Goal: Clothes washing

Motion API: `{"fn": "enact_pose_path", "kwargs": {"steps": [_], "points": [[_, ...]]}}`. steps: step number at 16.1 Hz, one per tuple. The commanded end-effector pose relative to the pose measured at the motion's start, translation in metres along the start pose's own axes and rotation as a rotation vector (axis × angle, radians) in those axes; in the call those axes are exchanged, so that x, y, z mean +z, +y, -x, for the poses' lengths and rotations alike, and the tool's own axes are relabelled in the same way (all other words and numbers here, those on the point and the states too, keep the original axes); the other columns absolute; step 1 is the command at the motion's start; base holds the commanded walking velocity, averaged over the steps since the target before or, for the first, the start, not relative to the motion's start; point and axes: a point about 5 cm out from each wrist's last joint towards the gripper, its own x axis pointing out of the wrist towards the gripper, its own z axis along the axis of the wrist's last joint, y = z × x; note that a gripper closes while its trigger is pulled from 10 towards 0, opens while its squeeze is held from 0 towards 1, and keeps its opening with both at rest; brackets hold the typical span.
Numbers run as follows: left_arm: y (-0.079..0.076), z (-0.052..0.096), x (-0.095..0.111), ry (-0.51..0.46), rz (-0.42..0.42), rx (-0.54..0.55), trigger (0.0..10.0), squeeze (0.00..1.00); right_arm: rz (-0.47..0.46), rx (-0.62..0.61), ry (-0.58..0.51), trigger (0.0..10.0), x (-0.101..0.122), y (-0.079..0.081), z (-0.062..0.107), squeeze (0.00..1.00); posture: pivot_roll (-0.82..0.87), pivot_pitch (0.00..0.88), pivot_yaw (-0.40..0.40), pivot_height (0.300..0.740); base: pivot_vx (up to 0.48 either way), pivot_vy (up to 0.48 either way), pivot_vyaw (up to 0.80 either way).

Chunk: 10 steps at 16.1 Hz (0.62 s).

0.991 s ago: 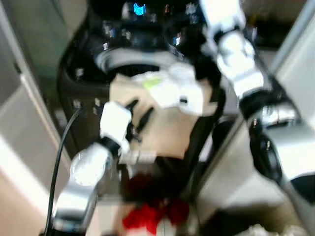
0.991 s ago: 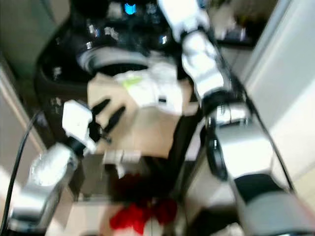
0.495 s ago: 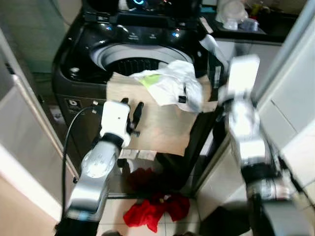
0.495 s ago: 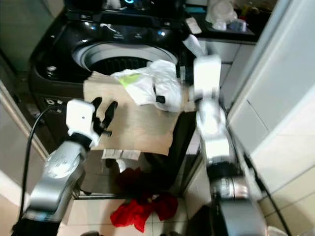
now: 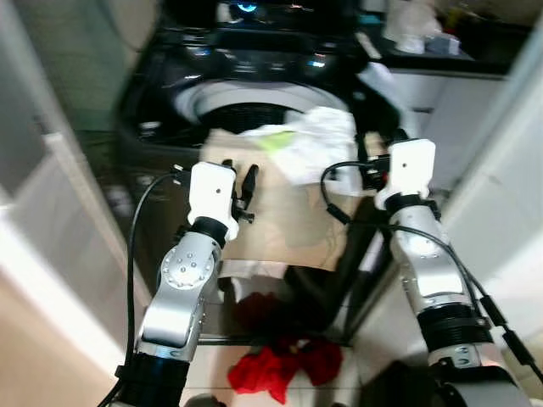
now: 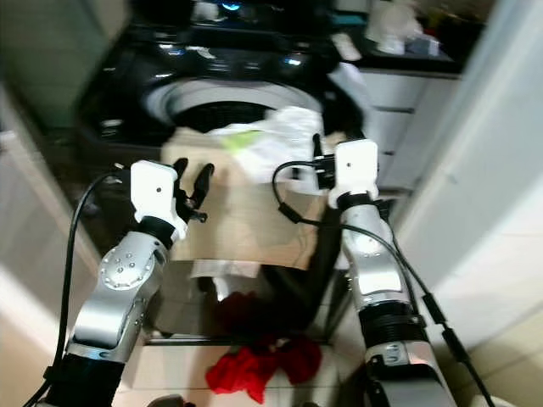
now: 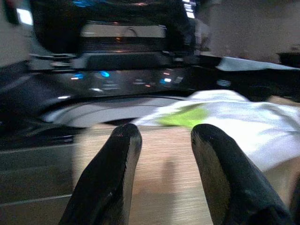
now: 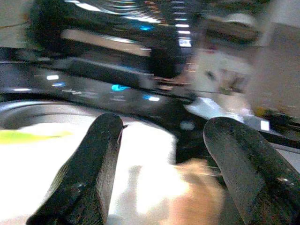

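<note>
A black top-loading washing machine [image 5: 254, 97] stands before me with its drum open. A tan cloth [image 5: 284, 225] hangs over its front edge, and a white garment with a green patch [image 5: 310, 144] lies on top of the cloth. My left gripper [image 5: 239, 178] is open just above the tan cloth's left part, with nothing between its fingers [image 7: 119, 154]. My right gripper [image 8: 164, 126] is open beside the right end of the white garment and holds nothing. A red cloth [image 5: 284, 369] lies on the floor below the machine.
White cabinet fronts [image 5: 509, 178] stand close on the right. A pale panel [image 5: 51, 203] runs along the left. Small items sit on a dark counter [image 5: 420, 34] at the back right. The machine's dark, glossy front is under the hanging cloth.
My right arm has come down from above the machine's control panel to beside the white garment. The left gripper stays over the tan cloth. The camera has shifted.
</note>
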Motion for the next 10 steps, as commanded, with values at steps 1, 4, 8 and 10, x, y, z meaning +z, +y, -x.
{"fn": "enact_pose_path", "kwargs": {"steps": [1, 4, 8, 10], "points": [[0.0007, -0.0011, 0.0001, -0.004, -0.012, 0.007, 10.0, 0.00, 0.002, 0.009, -0.003, 10.0, 0.0032, -0.0009, 0.0009, 0.00, 0.01, 0.000, -0.058, 0.740, 0.000, 0.000, 0.00], [-0.0001, -0.0003, 0.0011, -0.019, -0.014, 0.012, 10.0, 0.00, 0.004, 0.016, 0.010, 10.0, 0.0028, -0.0018, 0.0025, 0.00, 0.01, 0.000, -0.059, 0.740, 0.000, 0.000, 0.00], [0.0017, -0.0011, -0.0014, -0.009, -0.022, 0.020, 10.0, 0.00, 0.003, 0.015, 0.045, 10.0, -0.0023, -0.0027, 0.0040, 0.00, 0.01, 0.000, -0.056, 0.740, 0.000, 0.000, 0.00], [0.0018, -0.0015, -0.0013, -0.010, -0.015, 0.016, 10.0, 0.00, 0.003, 0.018, 0.056, 10.0, -0.0047, -0.0021, 0.0048, 0.00, 0.01, 0.000, -0.056, 0.740, 0.000, 0.000, 0.00]]}}
